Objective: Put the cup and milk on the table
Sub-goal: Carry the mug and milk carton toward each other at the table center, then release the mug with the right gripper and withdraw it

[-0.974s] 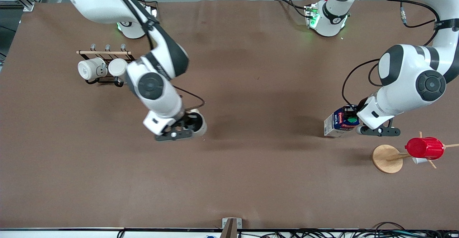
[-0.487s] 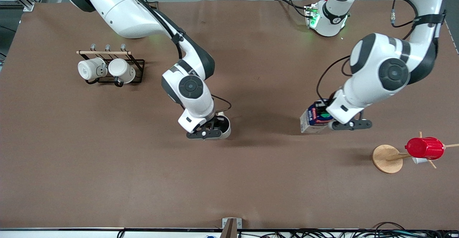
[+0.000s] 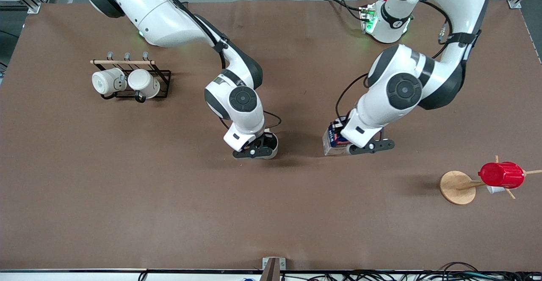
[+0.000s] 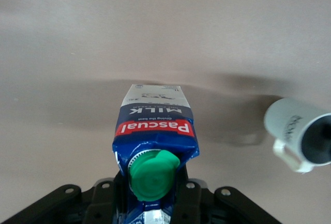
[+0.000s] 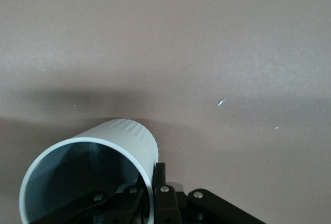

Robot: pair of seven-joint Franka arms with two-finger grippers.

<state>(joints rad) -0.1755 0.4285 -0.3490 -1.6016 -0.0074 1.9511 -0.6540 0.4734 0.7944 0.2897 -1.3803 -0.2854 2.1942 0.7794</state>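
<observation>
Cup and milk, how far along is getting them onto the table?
Done: both are lifted and carried over the table's middle. In hand: the right gripper pinches the cup's rim, and the left gripper clamps the milk carton near its green cap. Left: lowering, releasing and withdrawing; whether either touches down is unclear.

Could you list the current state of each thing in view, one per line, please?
cup: upright, gripped by its rim, mid-table
milk: upright, cap on, gripped at the top
right pincer: shut on the cup
left pincer: shut on the milk
two white mugs: hanging on the rack
red cup: on a peg stand
</observation>
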